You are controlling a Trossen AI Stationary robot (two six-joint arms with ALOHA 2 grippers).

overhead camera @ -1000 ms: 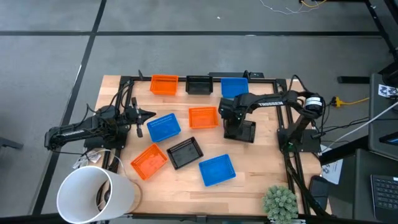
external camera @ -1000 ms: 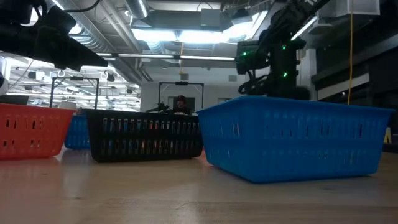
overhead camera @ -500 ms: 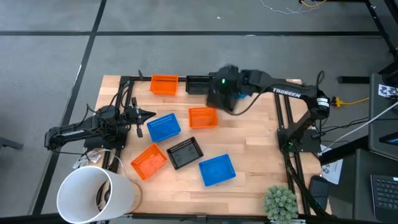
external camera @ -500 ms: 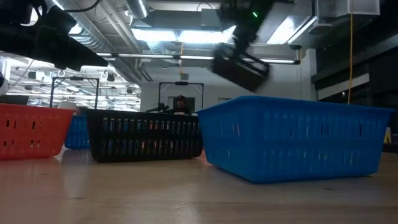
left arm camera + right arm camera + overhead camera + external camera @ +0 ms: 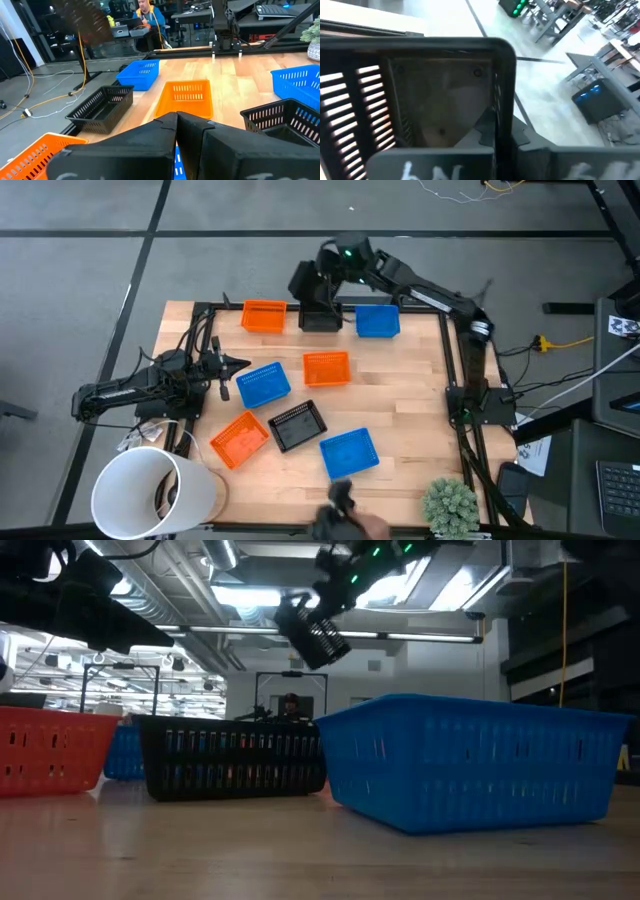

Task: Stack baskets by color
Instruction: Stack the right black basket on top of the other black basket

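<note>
My right gripper (image 5: 320, 278) is high over the table's far edge, shut on a black basket (image 5: 303, 284) that hangs tilted in the air (image 5: 312, 632). Below it, another black basket (image 5: 320, 317) rests on its base in the far row between an orange basket (image 5: 264, 315) and a blue one (image 5: 377, 320). Mid-table lie an orange (image 5: 327, 368), blue (image 5: 264, 384), orange (image 5: 239, 439), black (image 5: 298, 425) and blue (image 5: 348, 453) basket. My left gripper (image 5: 243, 363) waits at the left, shut and empty. My right gripper pinches one side wall of the black basket (image 5: 496, 107) between its two fingers, one finger inside the basket and one outside. The fingers slant downward toward the far edge. The basket is lifted clear and tilted, its open side facing the wrist camera.
A large white cylinder (image 5: 155, 495) lies at the near left corner and a small green plant (image 5: 450, 505) stands at the near right corner. A dark shape (image 5: 340, 505) shows at the near edge. Bare wood lies right of the middle.
My right gripper has lifted the black basket off the table's right-middle area. It carried the basket up and toward the far edge, leftward, while tipping from steeply down toward level. The basket now hangs tilted above the far row.
</note>
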